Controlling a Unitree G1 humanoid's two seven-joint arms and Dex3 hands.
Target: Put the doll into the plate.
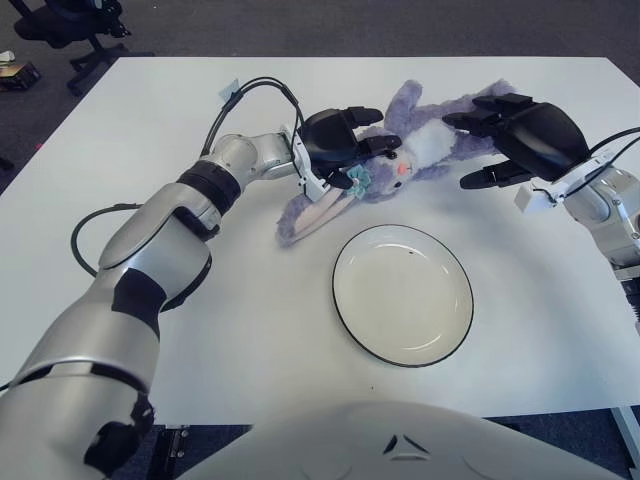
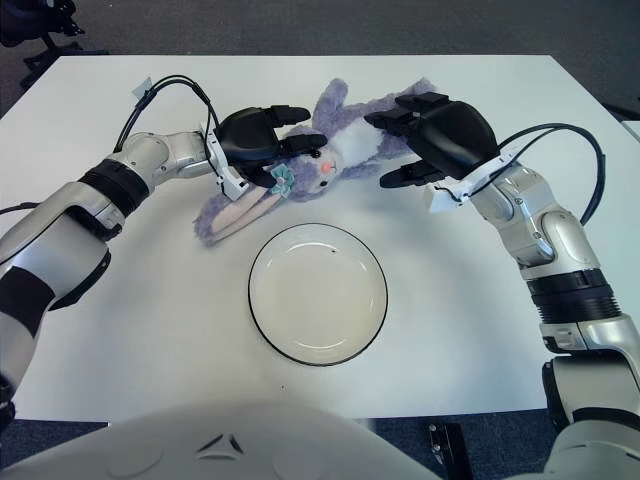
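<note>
A purple plush rabbit doll with a white belly lies on its back at the far middle of the white table. Its long ears trail toward the near left. My left hand lies over the doll's head, black fingers spread over it. From the right, my right hand reaches over the doll's legs with fingers spread above them and the thumb below; it grips nothing. A white plate with a dark rim sits just in front of the doll, with nothing in it.
The table's right edge runs close behind my right forearm. A black office chair and a small box stand on the floor beyond the far left corner. A black cable loops above my left wrist.
</note>
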